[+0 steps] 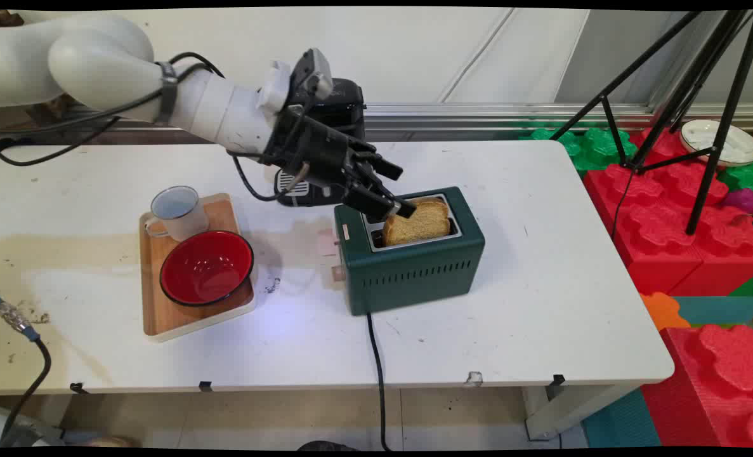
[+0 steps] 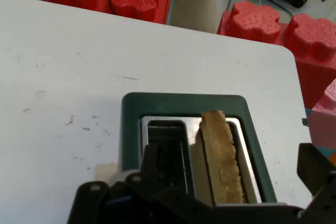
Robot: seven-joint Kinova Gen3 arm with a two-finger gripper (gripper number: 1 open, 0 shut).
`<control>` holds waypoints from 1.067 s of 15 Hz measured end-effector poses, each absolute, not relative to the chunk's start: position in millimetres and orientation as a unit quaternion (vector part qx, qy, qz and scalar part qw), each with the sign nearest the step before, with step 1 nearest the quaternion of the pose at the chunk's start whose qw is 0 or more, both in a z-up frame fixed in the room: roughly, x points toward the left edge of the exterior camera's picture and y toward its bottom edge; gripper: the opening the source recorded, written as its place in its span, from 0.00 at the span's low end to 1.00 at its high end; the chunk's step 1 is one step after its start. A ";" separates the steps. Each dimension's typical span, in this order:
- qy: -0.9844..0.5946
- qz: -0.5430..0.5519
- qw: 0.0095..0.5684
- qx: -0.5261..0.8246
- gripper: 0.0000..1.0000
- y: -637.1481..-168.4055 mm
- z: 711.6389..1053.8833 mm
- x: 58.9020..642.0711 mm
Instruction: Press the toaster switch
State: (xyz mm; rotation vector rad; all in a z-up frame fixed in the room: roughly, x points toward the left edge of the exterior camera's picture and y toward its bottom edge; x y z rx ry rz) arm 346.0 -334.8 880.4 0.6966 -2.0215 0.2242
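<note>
Jaws astride browned toast [image 1: 418,222]

Just below the hand stands one green toaster [image 1: 414,266] with one bread slice [image 1: 417,223]; behind the hand's wrist side are one red bowl [image 1: 206,266], one metal mug [image 1: 176,212] and one wooden tray [image 1: 160,317].
</note>
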 end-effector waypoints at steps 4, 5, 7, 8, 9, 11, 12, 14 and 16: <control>-0.829 0.099 0.474 0.280 1.00 -324.2 890.6 358.6; -0.830 0.101 0.473 0.278 1.00 -320.4 893.0 362.8; -0.832 0.105 0.470 0.275 1.00 -313.5 897.4 371.0; -0.834 0.106 0.468 0.274 1.00 -309.7 899.4 375.5; -0.835 0.107 0.465 0.273 1.00 -306.3 900.8 379.4; -0.840 0.107 0.458 0.270 1.00 -297.7 902.4 388.4; -0.843 0.107 0.454 0.268 1.00 -294.1 902.4 392.1; -0.850 0.105 0.444 0.262 1.00 -285.5 900.7 400.3; -0.855 0.103 0.437 0.259 1.00 -279.7 898.5 405.3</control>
